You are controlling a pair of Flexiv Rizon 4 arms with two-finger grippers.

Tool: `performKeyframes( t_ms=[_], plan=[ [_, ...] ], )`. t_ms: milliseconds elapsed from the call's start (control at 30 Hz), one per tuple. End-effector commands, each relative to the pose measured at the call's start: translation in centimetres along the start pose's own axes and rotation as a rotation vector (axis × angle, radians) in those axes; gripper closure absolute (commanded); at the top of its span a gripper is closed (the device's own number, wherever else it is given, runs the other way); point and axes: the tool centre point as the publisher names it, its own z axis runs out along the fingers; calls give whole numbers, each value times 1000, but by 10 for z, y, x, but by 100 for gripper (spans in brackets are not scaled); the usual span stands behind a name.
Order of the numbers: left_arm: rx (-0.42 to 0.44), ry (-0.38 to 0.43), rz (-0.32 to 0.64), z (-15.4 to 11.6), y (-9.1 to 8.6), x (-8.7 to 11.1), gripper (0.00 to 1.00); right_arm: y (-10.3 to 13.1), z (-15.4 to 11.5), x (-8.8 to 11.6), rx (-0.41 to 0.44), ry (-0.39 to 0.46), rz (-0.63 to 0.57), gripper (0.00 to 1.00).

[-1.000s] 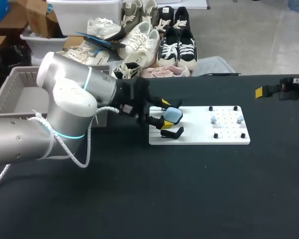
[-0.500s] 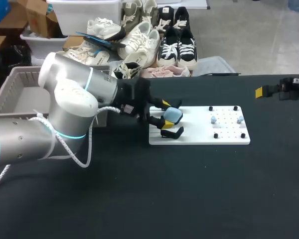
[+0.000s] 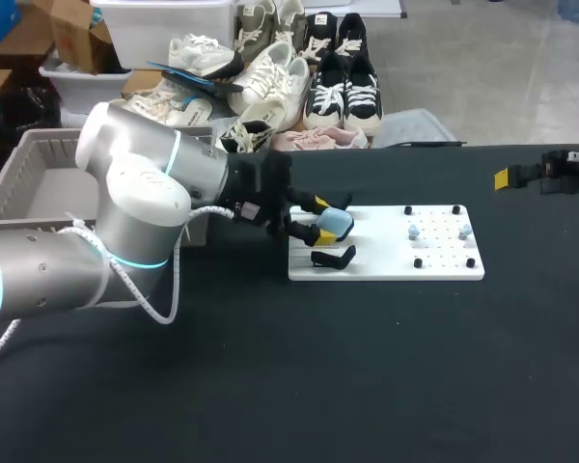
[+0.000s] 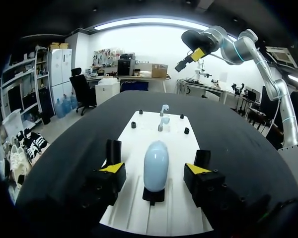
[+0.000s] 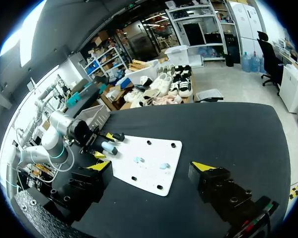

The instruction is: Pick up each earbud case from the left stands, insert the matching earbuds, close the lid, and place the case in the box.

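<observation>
Edging in over the last second, the left gripper [image 4: 155, 167] has brought one finger nearer the earbud case [image 4: 156, 161]. Both yellow tips flank the case without touching it and hold nothing. The case's foot is hidden in a black stand [image 4: 154, 194] at the white board's [image 4: 134, 148] left end. The case is pale blue, oval and upright, and its lid seam is unreadable. The right gripper [image 5: 152, 168] hangs wide open and empty, well off the board's right end.

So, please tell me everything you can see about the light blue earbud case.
The earbud case is a smooth, rounded, pale blue shell, plastic by its look, and it looks closed. It stands upright on a small black stand on the white board. The left claw is open around it, with one yellow-tipped finger on each side and a gap at both, so only the stand touches it.
</observation>
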Motion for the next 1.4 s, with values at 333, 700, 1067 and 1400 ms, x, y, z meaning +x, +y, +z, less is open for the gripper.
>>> performKeyframes(
  t_ms=[333,700,1067,1400],
  plan=[
    [8,4,-13,3,5,1,29,-1,0,0,-3,1,-1,0],
    [11,7,-14,5,6,1,44,-1,0,0,-3,1,-1,0],
    [26,8,-10,7,1,0,54,-1,0,0,-3,1,-1,0],
    [22,13,-18,7,1,3,56,-1,0,0,-3,1,-1,0]
  ],
)
